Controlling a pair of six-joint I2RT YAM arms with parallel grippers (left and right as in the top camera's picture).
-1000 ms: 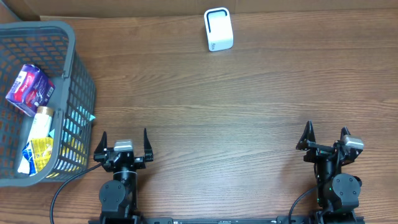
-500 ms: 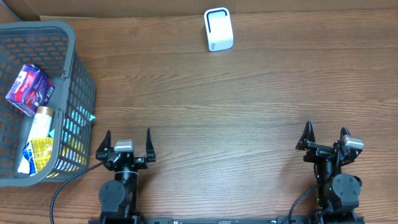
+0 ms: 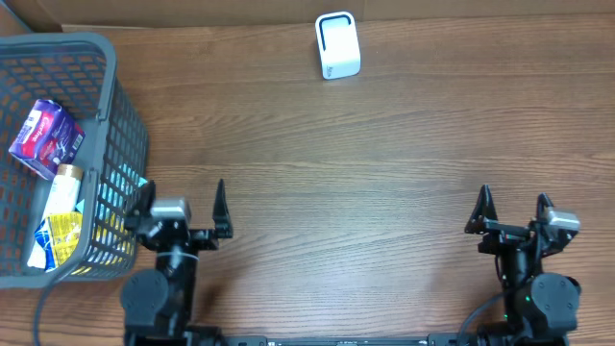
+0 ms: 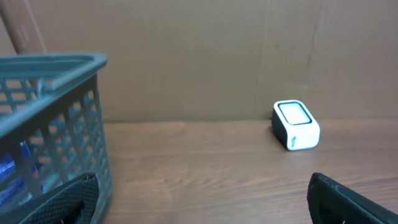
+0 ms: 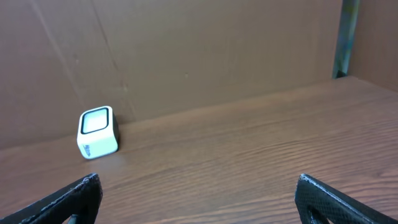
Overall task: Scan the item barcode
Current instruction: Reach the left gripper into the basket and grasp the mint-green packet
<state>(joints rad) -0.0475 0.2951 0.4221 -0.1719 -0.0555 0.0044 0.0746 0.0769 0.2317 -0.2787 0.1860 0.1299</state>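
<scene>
Presently, as seen from overhead, entries run left to right.

1. Basket (image 3: 130, 135): grey mesh, at the 9 o'clock edge of the table (image 3: 365, 173). It holds a purple carton (image 3: 46, 135) toward its far end, a pale bottle (image 3: 65, 187) in the middle and a yellow packet (image 3: 60, 235) nearest the robot. All three lie inside and none has been lifted. The item to be scanned is presumably one of these; which one cannot be told.

2. Left gripper (image 3: 181, 205): at 7 o'clock, just beside the basket's near corner. Its fingers are spread wide with nothing between them, and it touches no item.

3. Scanner (image 3: 337, 45): a small white block with a dark-framed window, at 12 o'clock against the back wall. It stands alone, well apart from both arms and from the basket. Nothing is presented to its window.

4. Right gripper (image 3: 513, 209): at 5 o'clock, fingers released and empty, facing across bare wood toward the scanner.

Status, by judgement: the task is at its start. Nothing is done. Left to do: pick an item out of the basket, carry it toward 12 o'clock, and turn its barcode to the scanner window.
</scene>
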